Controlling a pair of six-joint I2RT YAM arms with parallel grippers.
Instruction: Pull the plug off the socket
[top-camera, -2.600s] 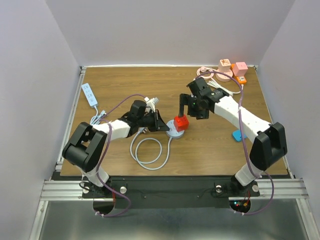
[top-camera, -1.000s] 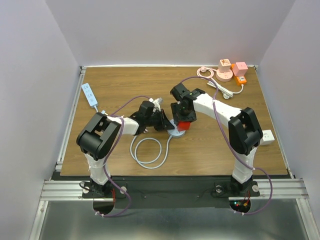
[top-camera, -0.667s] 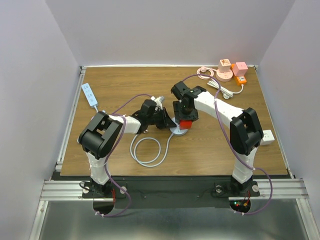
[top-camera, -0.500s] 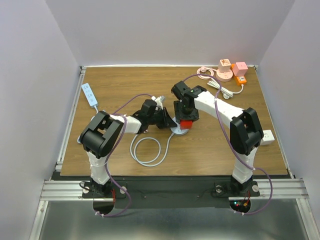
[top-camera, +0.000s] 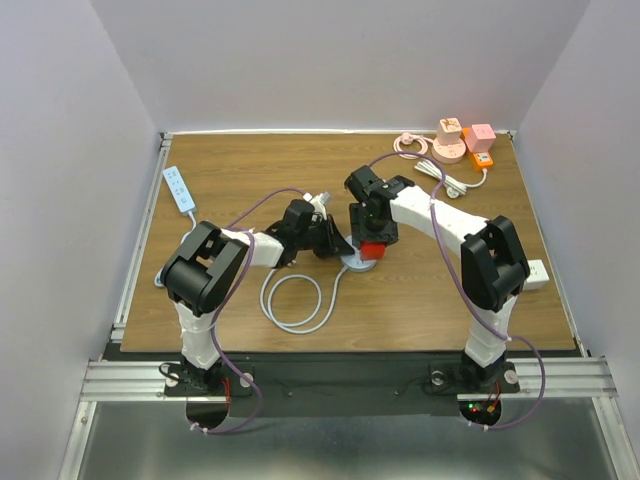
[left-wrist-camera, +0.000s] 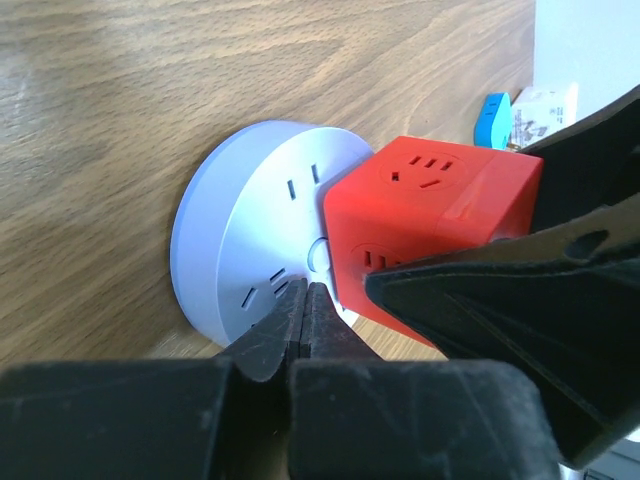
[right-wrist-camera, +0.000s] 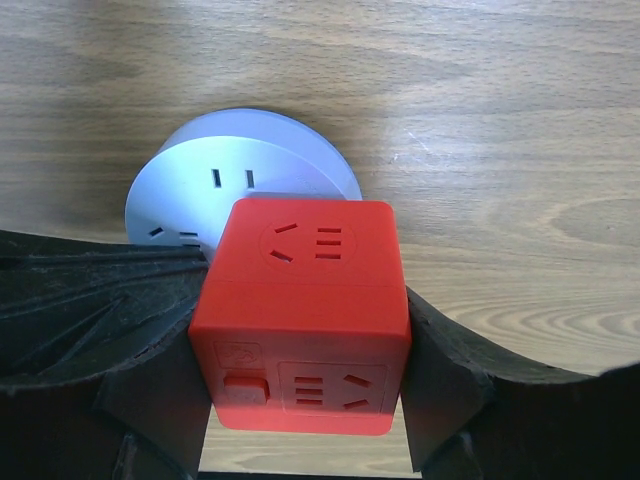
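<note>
At table (top-camera: 250, 170) ctr, right pincer (top-camera: 372, 238) grips red plug (right-wrist-camera: 300, 320).

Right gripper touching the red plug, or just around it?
Touching. The right wrist view shows the right gripper flush against both side faces of the red plug, with no gap on either side.

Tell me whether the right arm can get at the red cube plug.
Likely yes: the right hand clasps the red cube plug on both sides; the shut left hand touches the white socket.
</note>
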